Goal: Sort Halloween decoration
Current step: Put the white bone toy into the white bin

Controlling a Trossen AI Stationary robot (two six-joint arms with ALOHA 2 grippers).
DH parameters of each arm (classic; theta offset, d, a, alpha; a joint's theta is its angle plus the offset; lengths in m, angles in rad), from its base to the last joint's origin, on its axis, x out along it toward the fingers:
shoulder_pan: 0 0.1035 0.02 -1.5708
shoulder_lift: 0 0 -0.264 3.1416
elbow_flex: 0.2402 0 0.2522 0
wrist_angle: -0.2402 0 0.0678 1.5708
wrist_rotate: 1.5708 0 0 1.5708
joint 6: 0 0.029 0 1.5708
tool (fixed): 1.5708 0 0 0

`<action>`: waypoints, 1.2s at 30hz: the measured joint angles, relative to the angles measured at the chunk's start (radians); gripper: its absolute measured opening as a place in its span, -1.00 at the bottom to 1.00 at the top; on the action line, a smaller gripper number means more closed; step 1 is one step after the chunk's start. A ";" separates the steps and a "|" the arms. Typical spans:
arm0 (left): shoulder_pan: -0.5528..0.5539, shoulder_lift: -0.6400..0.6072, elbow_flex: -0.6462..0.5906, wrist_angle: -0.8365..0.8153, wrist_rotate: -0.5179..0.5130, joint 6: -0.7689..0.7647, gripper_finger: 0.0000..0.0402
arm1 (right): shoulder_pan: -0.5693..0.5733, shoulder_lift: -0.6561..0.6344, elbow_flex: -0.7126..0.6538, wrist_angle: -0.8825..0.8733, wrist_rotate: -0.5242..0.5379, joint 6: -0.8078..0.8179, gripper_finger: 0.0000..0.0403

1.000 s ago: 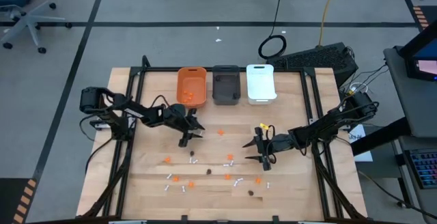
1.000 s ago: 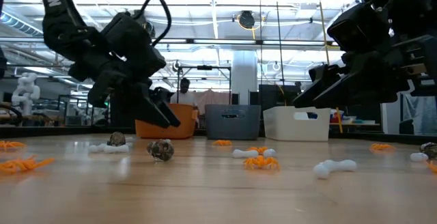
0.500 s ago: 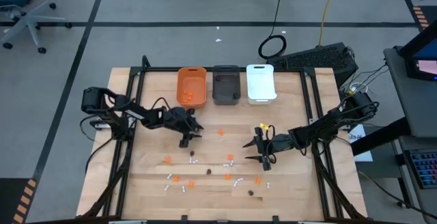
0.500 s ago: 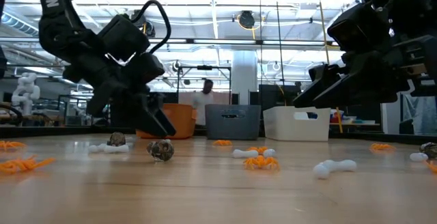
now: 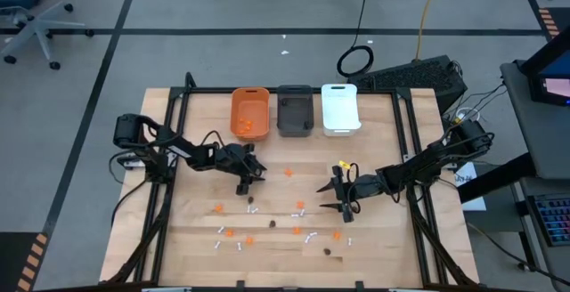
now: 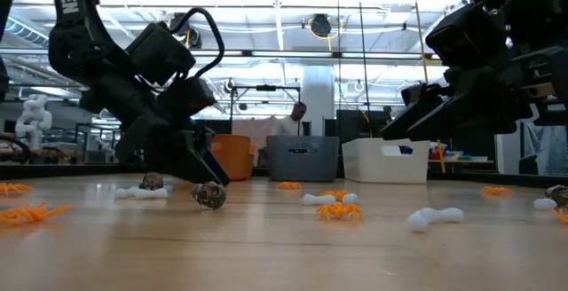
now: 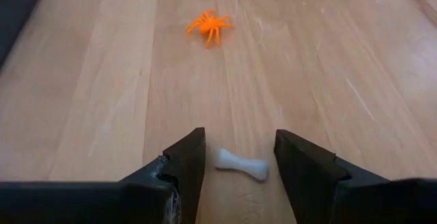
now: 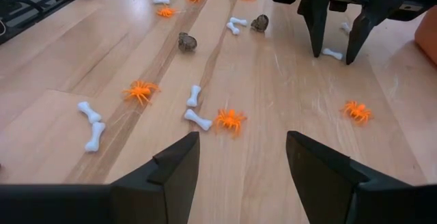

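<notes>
Now I see the wooden table [image 5: 196,230] with decorations scattered mid-board. My left gripper [image 7: 239,157] hangs low, fingers spread around a white bone [image 7: 242,166] lying flat. My right gripper [image 8: 242,159] waits nearby, fingers wide and empty, above an orange spider [image 8: 230,119].

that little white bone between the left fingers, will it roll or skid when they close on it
The small white plastic bone looks stiff and light, so it probably won't bend. It lies flat on smooth wood, angled across the open left gripper, so closing fingers may spin or skid it. Knobbed ends likely limit rolling.
</notes>
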 joint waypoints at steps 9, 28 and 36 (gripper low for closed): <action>-0.005 0.000 0.001 -0.027 0.015 -0.001 -0.11 | 0.000 0.000 0.000 0.000 0.000 0.007 0.01; -0.007 0.000 0.002 -0.109 0.034 0.000 -0.57 | 0.000 0.000 0.000 0.000 0.000 0.004 0.01; -0.007 0.001 0.000 -0.098 0.034 -0.017 -0.59 | 0.000 0.000 0.000 0.001 0.000 0.004 0.01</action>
